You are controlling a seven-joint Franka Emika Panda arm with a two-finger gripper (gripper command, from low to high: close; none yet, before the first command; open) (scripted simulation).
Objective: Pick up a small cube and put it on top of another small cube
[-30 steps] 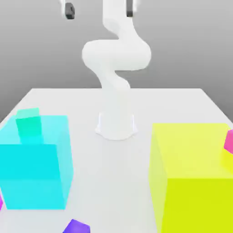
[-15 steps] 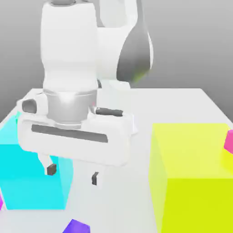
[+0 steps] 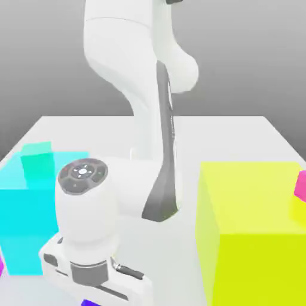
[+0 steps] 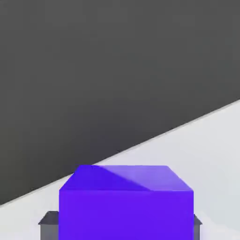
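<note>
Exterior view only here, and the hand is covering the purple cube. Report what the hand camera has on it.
Observer: The small purple cube sits between the two dark fingers, one at each side.
Operator: Confirm the grip.
Observer: The gripper is shut on it, with both fingers against its side faces.
Operator: Say what lies beyond it.
Observer: White table, then a dark backdrop.

No legible txt — none.
</note>
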